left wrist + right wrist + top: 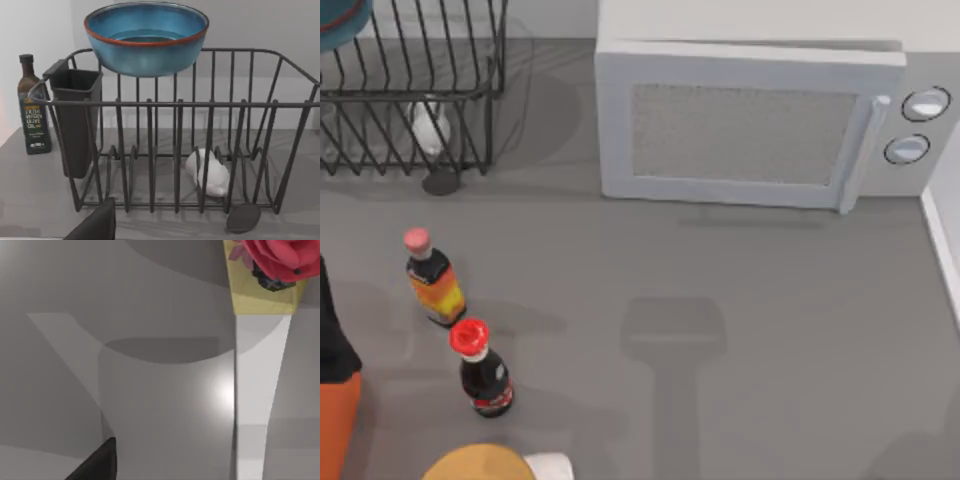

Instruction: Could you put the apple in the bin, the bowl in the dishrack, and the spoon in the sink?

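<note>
At the near edge of the grey desk (pixel 740 330) in the top view sit a rounded orange-yellow shape (pixel 480 464) with a small white piece beside it, and an orange and black block (pixel 338 400) against the left edge; I cannot tell what these are. Just beyond stand two small bottles, close together: a dark one with a bright red cap (pixel 482 370) and, farther back and to its left, an orange-labelled one with a pink cap (pixel 432 280).

My left wrist view looks straight at the black wire dishrack (pixel 210 105) standing on the desk at the far left. A dark finger of my left jaws (pixel 95 225) pokes in at the lower edge; I cannot tell how far those jaws are apart, and nothing shows in them. Inside the rack a small white lump (pixel 210 172) lies on the bottom bars, and a black utensil cup (pixel 75 125) hangs at one end. The large blue-teal bowl with the reddish-brown rim (pixel 146 37) sits upright above the rack's top rail at the back. A dark olive oil bottle (pixel 32 107) stands outside the rack.

To the far right of the rack is a white microwave (pixel 750 130), door slightly ajar.

My right wrist view shows a grey-white curved surface, a dark finger tip (pixel 97 462), and a red rose in a yellow holder (pixel 272 270); I cannot tell the state of those jaws either.
</note>
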